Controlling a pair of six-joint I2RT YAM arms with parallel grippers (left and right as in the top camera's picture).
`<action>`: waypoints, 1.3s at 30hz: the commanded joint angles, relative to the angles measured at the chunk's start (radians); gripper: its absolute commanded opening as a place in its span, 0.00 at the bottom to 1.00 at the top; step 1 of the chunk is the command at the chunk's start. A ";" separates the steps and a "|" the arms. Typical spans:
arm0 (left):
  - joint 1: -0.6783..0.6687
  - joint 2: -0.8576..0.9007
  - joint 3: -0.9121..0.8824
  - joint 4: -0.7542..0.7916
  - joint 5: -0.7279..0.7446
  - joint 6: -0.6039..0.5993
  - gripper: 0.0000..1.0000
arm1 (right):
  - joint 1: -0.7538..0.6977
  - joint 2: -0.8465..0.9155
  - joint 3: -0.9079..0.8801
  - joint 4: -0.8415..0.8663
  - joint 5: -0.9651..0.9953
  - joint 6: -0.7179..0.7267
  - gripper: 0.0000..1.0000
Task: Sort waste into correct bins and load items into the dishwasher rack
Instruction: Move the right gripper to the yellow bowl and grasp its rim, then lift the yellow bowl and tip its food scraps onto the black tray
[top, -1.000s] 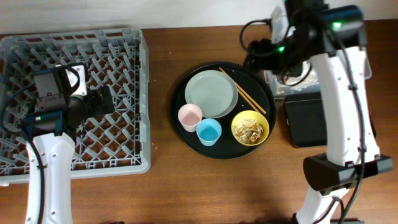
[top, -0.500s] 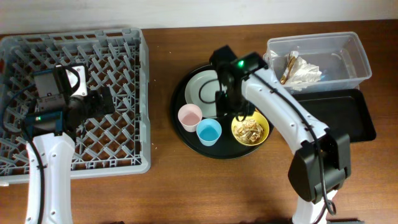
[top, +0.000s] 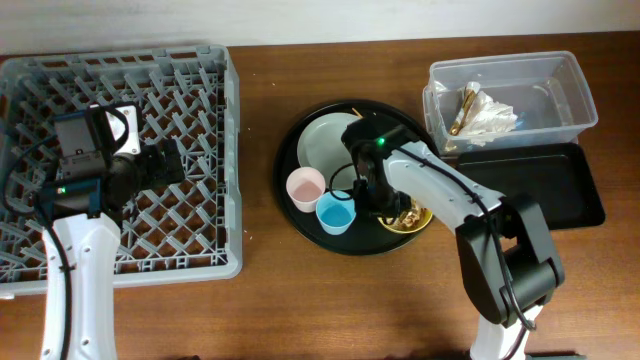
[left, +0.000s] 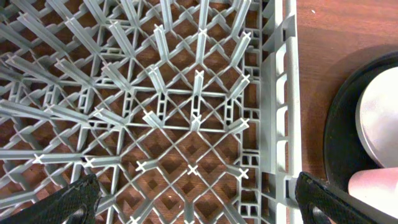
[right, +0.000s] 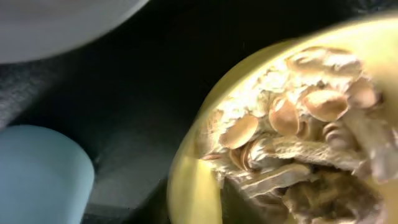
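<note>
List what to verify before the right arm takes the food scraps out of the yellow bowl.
1. Right gripper above yellow bowl: ok, close over it.
2. Right jaws open: cannot tell from the wrist view.
3. Food scraps in the bowl: ok, piled inside.
4. Light-blue cup apart from the bowl: ok, round black tray shows between them.
5. Flat black tray bare: ok; napkin and gold wrapper lie in the clear tub.
6. Left gripper out of the way: ok, open over the rack.

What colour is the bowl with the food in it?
Yellow. The bowl shows best in the right wrist view.
</note>
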 joint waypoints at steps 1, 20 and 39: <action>0.003 0.000 0.016 0.002 0.011 -0.011 1.00 | 0.000 0.004 -0.009 0.005 0.018 0.003 0.04; 0.003 0.000 0.016 0.002 0.011 -0.011 1.00 | -0.002 -0.160 0.118 -0.164 0.017 -0.021 0.04; 0.003 0.000 0.016 0.002 0.011 -0.011 1.00 | -0.529 -0.542 0.130 -0.201 -0.456 -0.426 0.04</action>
